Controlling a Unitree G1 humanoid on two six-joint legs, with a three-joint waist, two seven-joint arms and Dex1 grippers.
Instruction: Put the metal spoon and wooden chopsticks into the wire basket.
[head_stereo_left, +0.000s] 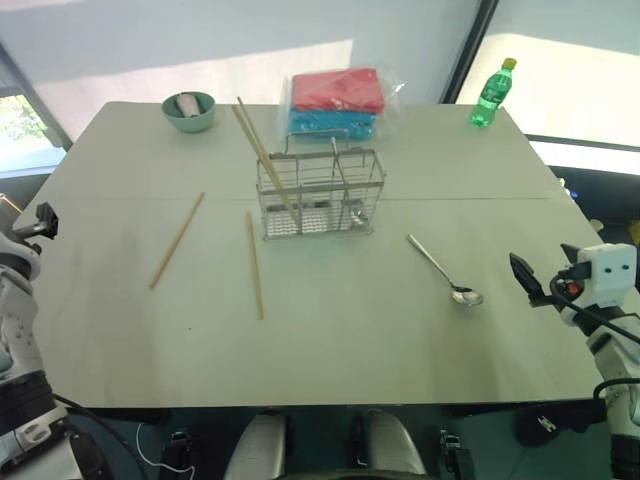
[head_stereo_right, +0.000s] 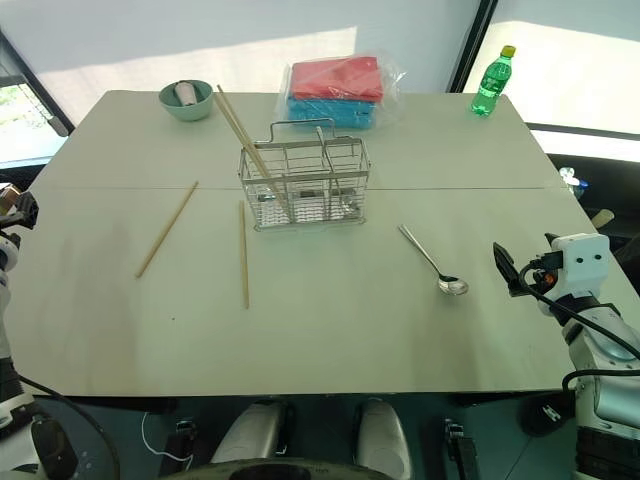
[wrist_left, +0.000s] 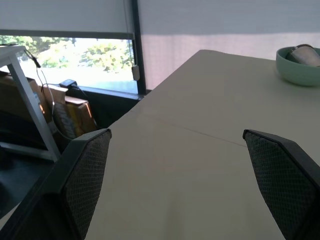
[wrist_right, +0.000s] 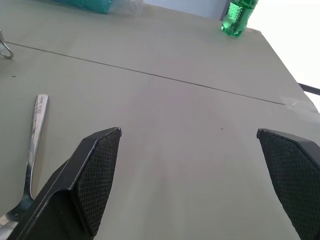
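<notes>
Table: wire basket holds two wooden chopsticks.

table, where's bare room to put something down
Widest bare patch: the near strip of the table, in front of the two loose chopsticks and the spoon. Also bare between basket and bottle. Crowded at the far middle: bowl, basket, packaged stack.

table | on it: wire basket, metal spoon, two chopsticks
</notes>
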